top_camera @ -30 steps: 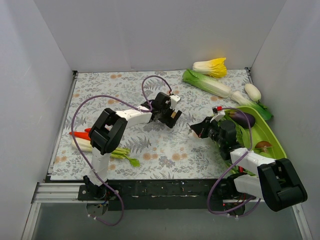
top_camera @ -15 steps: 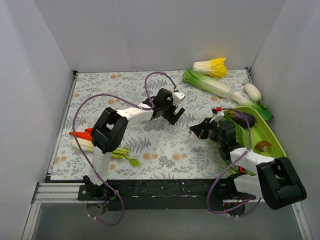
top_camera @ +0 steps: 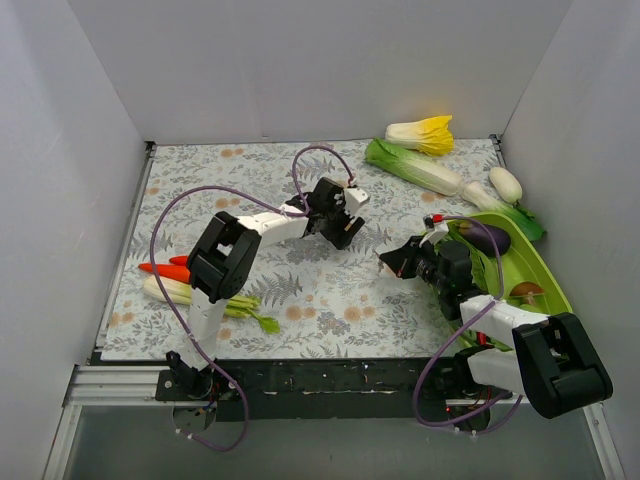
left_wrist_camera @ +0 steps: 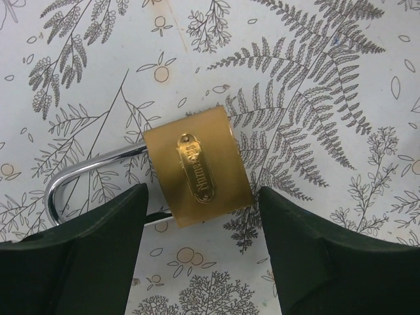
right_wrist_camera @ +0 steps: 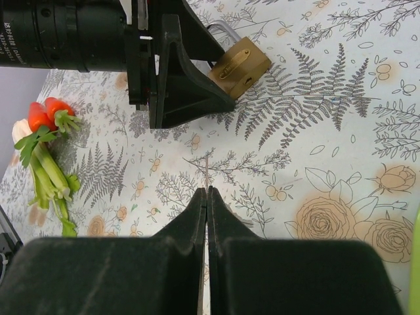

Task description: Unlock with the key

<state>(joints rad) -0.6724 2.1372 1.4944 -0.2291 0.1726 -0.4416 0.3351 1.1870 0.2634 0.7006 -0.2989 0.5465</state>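
2 claws are working around 1 brass padlock [left_wrist_camera: 200, 174], the only lock showing. The left claw [left_wrist_camera: 203, 190] is hanging at a slant over the padlock with its jaws standing partly open. 1 of its 2 dark fingers [left_wrist_camera: 85, 256] is sitting on each side of the brass body, just beside it. Whether either is touching the brass I cannot tell, and nothing is visibly gripped. The padlock is lying flat on the floral table [top_camera: 250, 170], nameplate up, with its silver shackle [left_wrist_camera: 50, 200] reaching out past 1 finger.

The right claw [right_wrist_camera: 207, 193] is hovering to the right of the padlock and a little nearer the arm bases, its jaws pressed fully together. 1 thin silver sliver, the key [right_wrist_camera: 207, 172], is sticking forward from between its tips, seen edge-on. It is sitting near the padlock but apart from it, and likewise apart from the left claw. How many keys are hanging there I cannot tell.

Farther right of the padlock, 1 green tray [top_camera: 540, 262] is holding 1 purple eggplant [top_camera: 485, 237] and 1 brown mushroom [top_camera: 527, 291]; the right arm is covering part of it. Beyond the padlock, toward the back wall and to the right, 1 yellow-tipped cabbage [top_camera: 425, 133] and 1 green cabbage [top_camera: 410, 165] are lying side by side, with 1 white oval vegetable [top_camera: 505, 183] near them. Well left of the padlock, toward the bases, 2 red-orange carrots [top_camera: 158, 268] are lying beside 1 bunch of green stalks [top_camera: 215, 300].
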